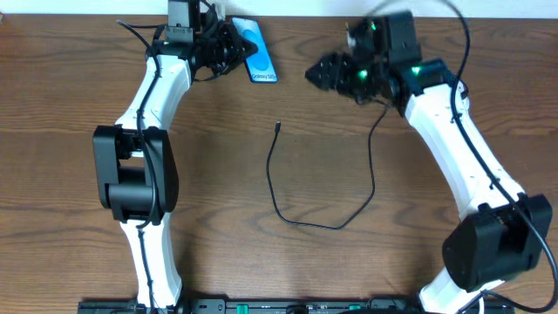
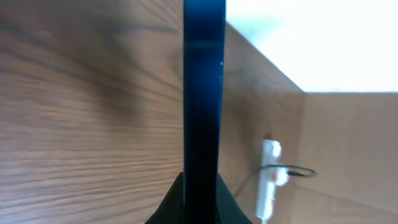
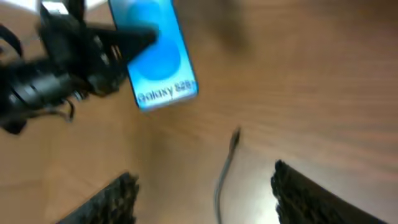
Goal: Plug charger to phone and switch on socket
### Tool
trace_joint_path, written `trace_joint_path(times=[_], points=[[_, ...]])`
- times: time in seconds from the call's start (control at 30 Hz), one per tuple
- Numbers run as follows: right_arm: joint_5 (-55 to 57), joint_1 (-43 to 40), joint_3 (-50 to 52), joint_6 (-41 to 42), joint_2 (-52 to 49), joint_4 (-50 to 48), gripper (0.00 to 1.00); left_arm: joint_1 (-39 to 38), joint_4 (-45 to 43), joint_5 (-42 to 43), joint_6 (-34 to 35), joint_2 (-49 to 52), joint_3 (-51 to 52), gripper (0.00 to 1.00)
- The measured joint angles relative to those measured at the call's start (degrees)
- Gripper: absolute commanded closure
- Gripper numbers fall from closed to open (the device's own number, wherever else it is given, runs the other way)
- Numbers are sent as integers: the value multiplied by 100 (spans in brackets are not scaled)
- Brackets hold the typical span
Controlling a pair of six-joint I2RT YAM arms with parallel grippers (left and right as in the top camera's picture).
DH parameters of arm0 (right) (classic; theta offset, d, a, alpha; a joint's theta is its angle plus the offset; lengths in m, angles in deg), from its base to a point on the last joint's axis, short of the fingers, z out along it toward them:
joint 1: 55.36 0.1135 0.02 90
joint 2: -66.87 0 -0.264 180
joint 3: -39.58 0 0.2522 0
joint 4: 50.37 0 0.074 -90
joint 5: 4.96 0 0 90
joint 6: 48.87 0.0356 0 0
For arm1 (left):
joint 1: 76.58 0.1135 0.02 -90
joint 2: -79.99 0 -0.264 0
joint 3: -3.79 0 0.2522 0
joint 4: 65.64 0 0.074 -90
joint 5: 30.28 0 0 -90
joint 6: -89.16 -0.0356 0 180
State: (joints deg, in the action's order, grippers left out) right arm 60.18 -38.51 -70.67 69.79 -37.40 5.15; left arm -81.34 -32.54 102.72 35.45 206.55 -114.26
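Phone, overhead: phone (image 1: 263,61) at far edge of bench (image 1: 218,174), left gripper (image 1: 237,51) jaws closed on it, lit screen showing.
Charger, overhead: charger (image 1: 276,129) lies loose mid-bench, tip well apart from phone, bare wood between; far end passes under right arm.
Right gripper, overhead: right gripper (image 1: 316,74) near phone, off the cable.
Phone, left wrist: edge-on dark bar, jaws clamped on both faces.
Socket, left wrist: socket (image 2: 270,180) beyond phone, black lead crossing it.
Right wrist: jaws wide apart, empty; charger tip ahead between them, phone farther on.
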Motion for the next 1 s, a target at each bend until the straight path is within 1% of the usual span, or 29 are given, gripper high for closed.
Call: trace_joint_path(times=[0.07,0.2,0.27,0.4,0.47,0.53,0.6,0.7,0.87,1.0], points=[[546,155,-625,-184,-103,369,32,0,221,-293,-48,0,0,92],[1060,323,-1582,-391,-531,1032,31,0,619,-737,-81,0,0,93],[1193,369,-2022,-442,-949,1331,32,0,723,-892,-87,0,0,93],[1019,380,-2688,-643,-1932,1934,32,0,787,-1036,-107,0,0,93],[861,400,-2830,-717,-2389,2085,33,4,855,-1152,-125,0,0,93],[730,435,-2848,-763,-2721,2100,36,17,979,-1305,-129,0,0,93],[612,503,-2848,-789,-3005,2103,45,37,1130,-1456,-142,0,0,93],[496,632,-2848,-741,-3257,2098,52,79,1303,-1620,-146,0,0,92],[385,933,-2892,-595,-3482,2011,54,103,1388,-1773,-146,0,0,92],[457,1145,-2916,-289,-3633,2015,56,103,1390,-1790,-146,0,0,93]])
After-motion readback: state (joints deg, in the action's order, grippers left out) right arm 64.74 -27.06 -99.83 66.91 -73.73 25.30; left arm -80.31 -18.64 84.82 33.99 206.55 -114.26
